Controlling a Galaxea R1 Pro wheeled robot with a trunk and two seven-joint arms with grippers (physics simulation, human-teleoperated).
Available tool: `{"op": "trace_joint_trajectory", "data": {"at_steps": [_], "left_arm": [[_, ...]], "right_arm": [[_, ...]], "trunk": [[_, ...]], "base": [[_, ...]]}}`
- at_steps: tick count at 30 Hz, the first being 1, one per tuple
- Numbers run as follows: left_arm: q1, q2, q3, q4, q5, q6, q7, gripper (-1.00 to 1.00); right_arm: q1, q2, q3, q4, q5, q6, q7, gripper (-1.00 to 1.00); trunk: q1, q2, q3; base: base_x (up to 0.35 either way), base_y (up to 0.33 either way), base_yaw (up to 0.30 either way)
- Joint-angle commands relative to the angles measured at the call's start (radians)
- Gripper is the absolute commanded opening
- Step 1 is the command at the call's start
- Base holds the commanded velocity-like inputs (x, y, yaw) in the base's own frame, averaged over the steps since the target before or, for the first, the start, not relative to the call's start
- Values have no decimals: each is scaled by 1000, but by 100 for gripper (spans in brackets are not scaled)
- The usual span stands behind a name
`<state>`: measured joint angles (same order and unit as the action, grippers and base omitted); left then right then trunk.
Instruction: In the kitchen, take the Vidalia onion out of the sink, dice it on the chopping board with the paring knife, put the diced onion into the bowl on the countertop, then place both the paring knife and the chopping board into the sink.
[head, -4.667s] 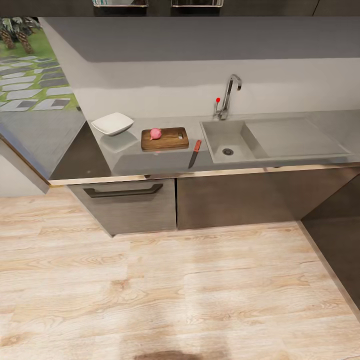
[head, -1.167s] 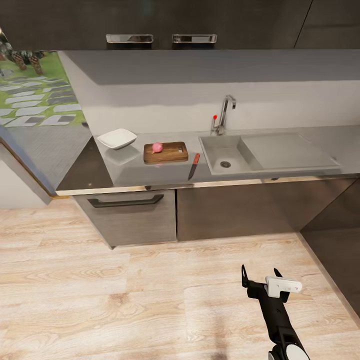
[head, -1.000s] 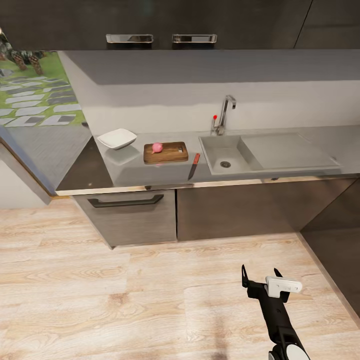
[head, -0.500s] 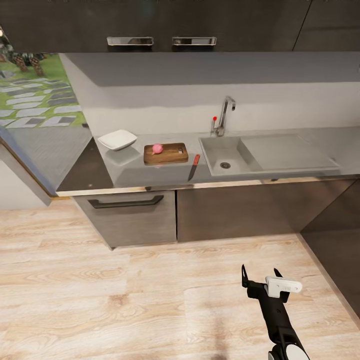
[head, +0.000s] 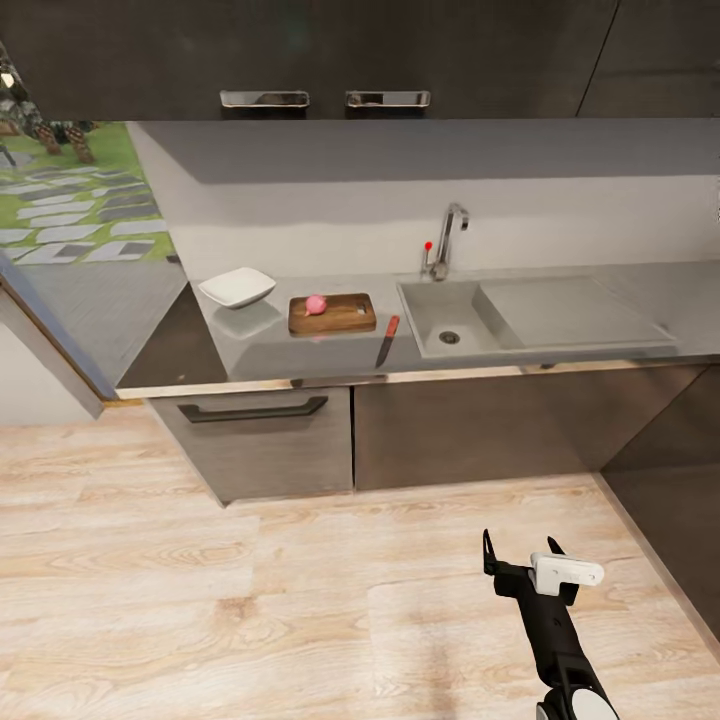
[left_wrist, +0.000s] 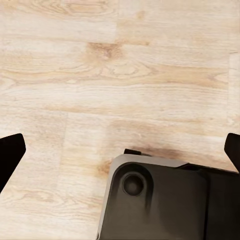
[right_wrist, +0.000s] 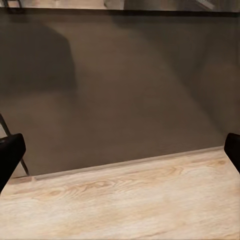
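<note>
The pinkish Vidalia onion rests on the dark brown chopping board, which lies on the grey countertop. Left of the board stands the white bowl. The paring knife lies between the board and the sink, handle toward the wall. The sink basin holds nothing. My right gripper is open, low over the floor and well short of the counter; in its wrist view it faces a dark cabinet front. My left gripper is open, pointing down at the floor.
The chrome faucet with a red knob stands behind the basin, with the drainboard to its right. Dark cabinets with a bar handle sit under the counter. Light wood floor spreads in front. My base shows under the left gripper.
The head view has shifted slightly, so the counter looks a little farther off. The onion, board, knife and bowl keep their places. Against the oldest frame, my right arm now shows.
</note>
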<state>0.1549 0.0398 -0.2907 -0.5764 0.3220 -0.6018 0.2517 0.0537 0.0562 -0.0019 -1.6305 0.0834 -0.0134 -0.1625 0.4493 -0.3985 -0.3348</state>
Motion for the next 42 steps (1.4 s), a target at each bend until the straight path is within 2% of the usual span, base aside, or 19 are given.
{"op": "trace_joint_trajectory", "data": {"at_steps": [1, 42], "left_arm": [[0, 2, -8, -1, 5, -2, 9, 100], [0, 2, -8, 6, 5, -3, 9, 100]], "right_arm": [[0, 1, 0, 0, 9, 0, -3, 100], [0, 1, 1, 1, 9, 0, -3, 100]], "trunk": [[1, -2, 0], [1, -2, 65]], "base": [[0, 0, 0], [0, 0, 0]]}}
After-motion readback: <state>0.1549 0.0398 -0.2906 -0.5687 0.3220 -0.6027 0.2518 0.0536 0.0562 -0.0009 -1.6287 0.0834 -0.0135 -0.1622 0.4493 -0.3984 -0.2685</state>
